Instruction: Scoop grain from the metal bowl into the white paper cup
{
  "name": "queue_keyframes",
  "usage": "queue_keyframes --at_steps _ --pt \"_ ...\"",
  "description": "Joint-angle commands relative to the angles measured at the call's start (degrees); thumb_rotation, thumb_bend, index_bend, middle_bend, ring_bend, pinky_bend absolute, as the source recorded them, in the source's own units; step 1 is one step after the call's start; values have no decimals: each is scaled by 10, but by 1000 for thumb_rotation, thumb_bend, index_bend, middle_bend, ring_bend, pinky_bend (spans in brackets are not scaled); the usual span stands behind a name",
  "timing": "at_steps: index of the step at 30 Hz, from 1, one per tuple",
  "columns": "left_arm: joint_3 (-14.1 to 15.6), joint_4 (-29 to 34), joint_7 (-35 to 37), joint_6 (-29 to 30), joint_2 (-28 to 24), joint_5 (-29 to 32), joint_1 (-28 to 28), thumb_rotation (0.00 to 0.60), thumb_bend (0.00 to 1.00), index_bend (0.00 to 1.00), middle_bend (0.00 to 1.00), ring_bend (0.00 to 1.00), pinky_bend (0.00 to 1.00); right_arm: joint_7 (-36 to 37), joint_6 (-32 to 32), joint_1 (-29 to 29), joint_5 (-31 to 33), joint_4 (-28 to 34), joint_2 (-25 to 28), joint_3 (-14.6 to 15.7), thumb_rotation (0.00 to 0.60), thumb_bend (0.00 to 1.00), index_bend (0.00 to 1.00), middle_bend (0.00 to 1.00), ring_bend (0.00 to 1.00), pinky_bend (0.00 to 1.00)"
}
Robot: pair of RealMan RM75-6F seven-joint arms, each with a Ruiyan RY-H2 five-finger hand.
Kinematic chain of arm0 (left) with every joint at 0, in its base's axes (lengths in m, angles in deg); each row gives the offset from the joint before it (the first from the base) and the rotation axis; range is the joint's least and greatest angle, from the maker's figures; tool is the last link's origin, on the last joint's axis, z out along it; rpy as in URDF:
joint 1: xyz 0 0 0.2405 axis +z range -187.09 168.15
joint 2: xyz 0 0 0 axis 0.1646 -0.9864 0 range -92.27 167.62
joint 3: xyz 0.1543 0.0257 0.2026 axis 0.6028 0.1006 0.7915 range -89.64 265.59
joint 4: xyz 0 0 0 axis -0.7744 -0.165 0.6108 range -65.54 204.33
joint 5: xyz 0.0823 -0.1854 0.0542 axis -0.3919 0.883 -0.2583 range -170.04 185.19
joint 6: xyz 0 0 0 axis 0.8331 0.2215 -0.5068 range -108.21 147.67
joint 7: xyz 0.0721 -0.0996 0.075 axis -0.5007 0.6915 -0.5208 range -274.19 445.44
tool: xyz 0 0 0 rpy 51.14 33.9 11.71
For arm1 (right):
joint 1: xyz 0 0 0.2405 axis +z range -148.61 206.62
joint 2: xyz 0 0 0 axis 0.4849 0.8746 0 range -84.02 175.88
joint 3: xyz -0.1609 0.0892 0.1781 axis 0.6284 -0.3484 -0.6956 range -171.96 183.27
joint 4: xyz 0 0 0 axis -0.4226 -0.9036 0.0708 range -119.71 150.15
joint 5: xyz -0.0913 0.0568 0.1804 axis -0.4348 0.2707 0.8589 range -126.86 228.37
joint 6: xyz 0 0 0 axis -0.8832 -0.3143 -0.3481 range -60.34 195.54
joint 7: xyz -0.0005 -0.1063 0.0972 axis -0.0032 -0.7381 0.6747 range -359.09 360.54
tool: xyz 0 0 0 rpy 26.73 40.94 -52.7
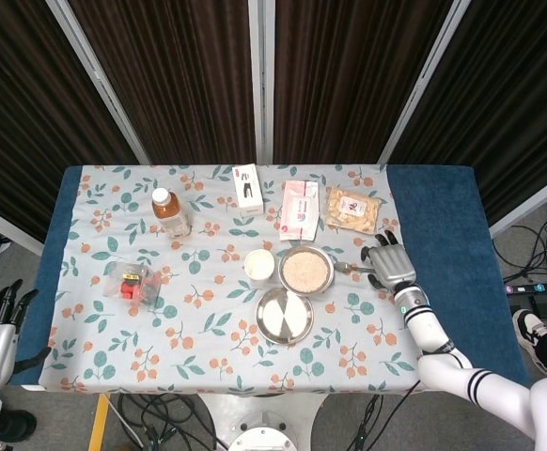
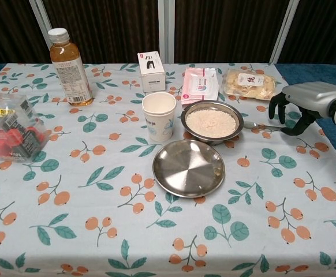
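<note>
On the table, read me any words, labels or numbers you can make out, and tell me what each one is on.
No text can be read with certainty.
Bottle: label print too small.
White box: black graphic only, no legible words.
Pink packet: print blurred.
Snack bag: dark mark on its white label, unreadable.
White paper cup: faint print, illegible.
Clear bag: label blurred.

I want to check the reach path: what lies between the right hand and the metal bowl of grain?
Only the spoon lies between right hand and metal bowl, on the tablecloth; the chest view shows it best.
</note>
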Motion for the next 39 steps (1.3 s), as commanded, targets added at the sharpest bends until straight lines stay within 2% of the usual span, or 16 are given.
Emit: queue_keyframes --at_steps 1,16,33,39 --pt "0 -1 0 0 0 1 0 600 60 188 118 59 35 7 4 5 3 -11 -8 1 600 268 409 469 117 7" --pt "0 -11 9 -4 6 4 1 600 60 188 118 60 34 13 4 14 4 -35 -24 10 600 272 453 513 149 9" --pt "0 -22 14 -5 11 6 2 600 60 188 118 60 34 18 8 19 8 -50 -33 16 600 326 512 551 181 11" --pt "0 -21 14 -4 10 8 3 600 60 188 118 59 34 23 -6 18 -11 -33 -17 19 600 327 531 567 196 13"
